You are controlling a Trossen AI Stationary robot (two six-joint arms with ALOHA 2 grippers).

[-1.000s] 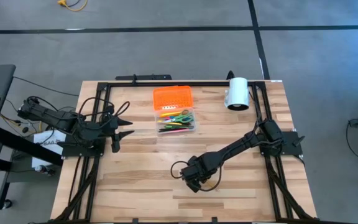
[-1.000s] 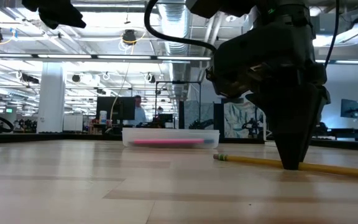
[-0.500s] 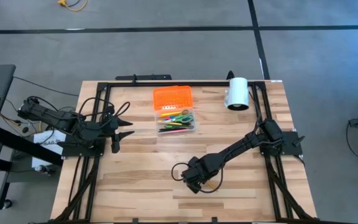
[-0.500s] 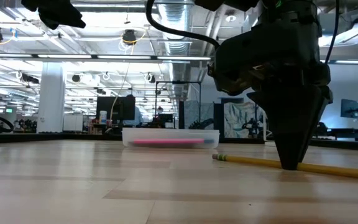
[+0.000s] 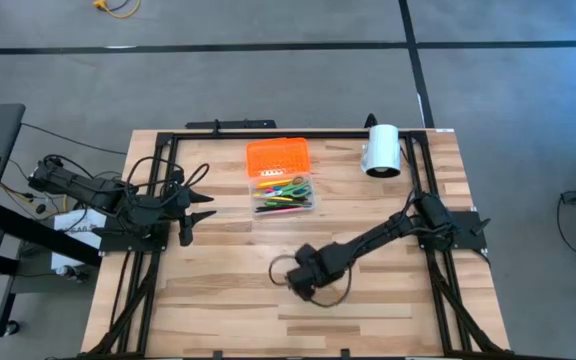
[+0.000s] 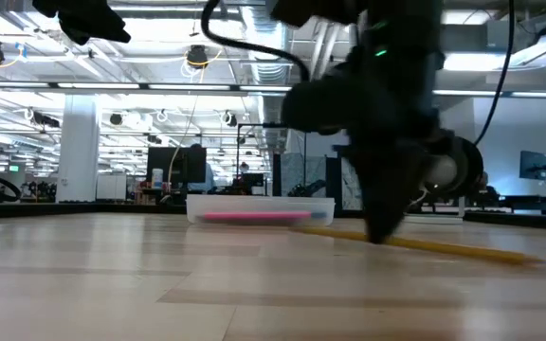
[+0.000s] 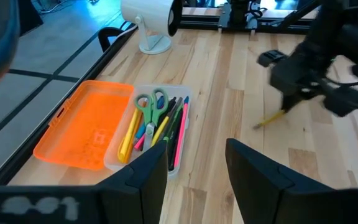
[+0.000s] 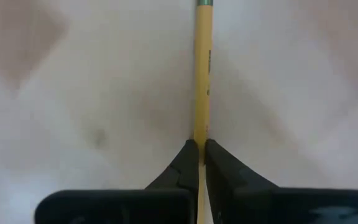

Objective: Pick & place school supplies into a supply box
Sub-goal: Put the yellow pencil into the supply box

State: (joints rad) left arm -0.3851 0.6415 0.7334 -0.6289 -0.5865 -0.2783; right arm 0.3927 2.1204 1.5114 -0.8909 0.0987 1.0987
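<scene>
A yellow pencil (image 6: 463, 248) lies low over the wood table in front of the supply box, with my right gripper (image 5: 303, 282) shut on it from above. The supply box's clear tray (image 5: 285, 196) holds several pens, pencils and green-handled scissors (image 7: 149, 107). Its orange lid (image 5: 278, 157) lies open on the far side. My left gripper (image 5: 206, 193) waits open at the table's left, above the surface and apart from the box. My right gripper pinches the pencil's shaft (image 8: 202, 134) between its two fingertips, about a third of the way along from the end with the green band (image 8: 203, 3). The fingers point down and close across the pencil. I cannot tell whether the pencil is clear of the table.
A white cylinder (image 5: 381, 150) lies at the far right of the table. Black frame rails (image 5: 163, 250) run along the left, right and far edges. Bare wood (image 5: 228, 290) spreads between the box and the near edge.
My right gripper has gone a little toward the table's left and tipped. The yellow pencil has gone with it: in the low view its end nearer the box now reaches farther left.
</scene>
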